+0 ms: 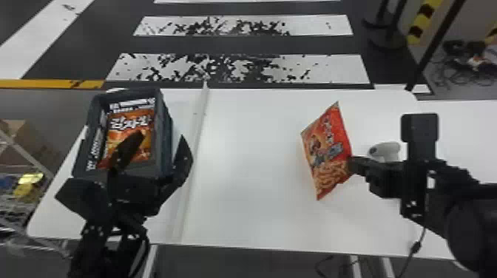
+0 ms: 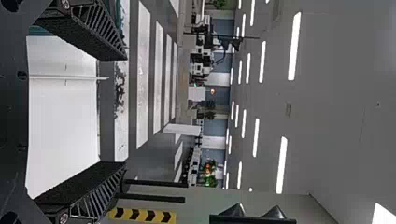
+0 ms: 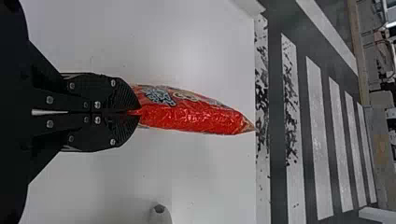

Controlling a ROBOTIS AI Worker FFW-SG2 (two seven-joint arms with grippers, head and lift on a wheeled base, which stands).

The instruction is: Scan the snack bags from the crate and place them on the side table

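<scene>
My black right pincer (image 1: 351,165) pinched a shiny red snack bag (image 1: 327,149) right of the middle, my black left pincer (image 1: 161,139) was spread wide, lower left.

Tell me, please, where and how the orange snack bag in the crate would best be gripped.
I'd pinch the orange snack bag by its far edge, coming down from above: the walls of the crate rise around it, and its printed face is turned up toward the head view, with that edge uncovered, while the left gripper overlaps its near part there.
</scene>
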